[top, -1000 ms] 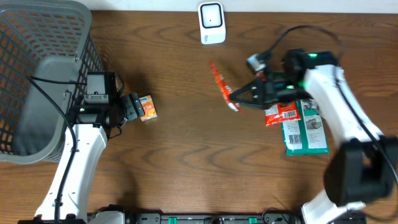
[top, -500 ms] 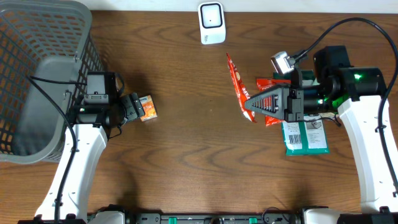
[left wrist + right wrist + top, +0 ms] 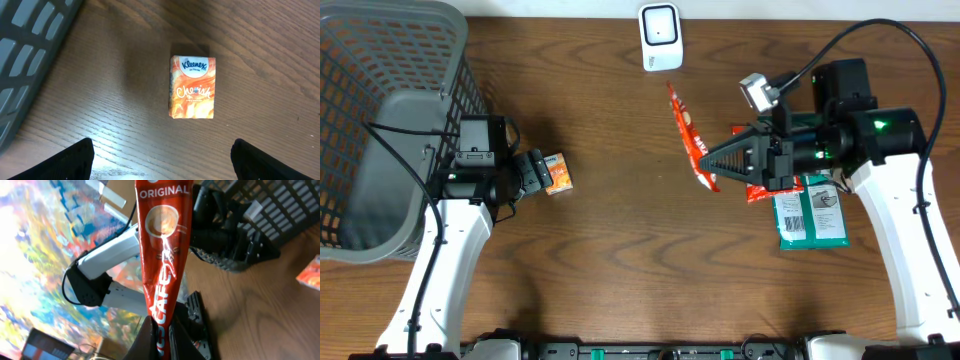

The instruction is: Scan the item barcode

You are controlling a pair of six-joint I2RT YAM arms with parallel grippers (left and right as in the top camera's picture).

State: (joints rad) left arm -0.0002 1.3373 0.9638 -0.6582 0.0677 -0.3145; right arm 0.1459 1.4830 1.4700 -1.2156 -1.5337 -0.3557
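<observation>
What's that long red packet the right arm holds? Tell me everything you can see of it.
The packet is a slim, glossy red coffee stick printed ORIGINAL above a cup picture and white lettering. The right jaws, shut, pinch one end; the rest sticks out free above the table, slanting toward the scanner.
</observation>
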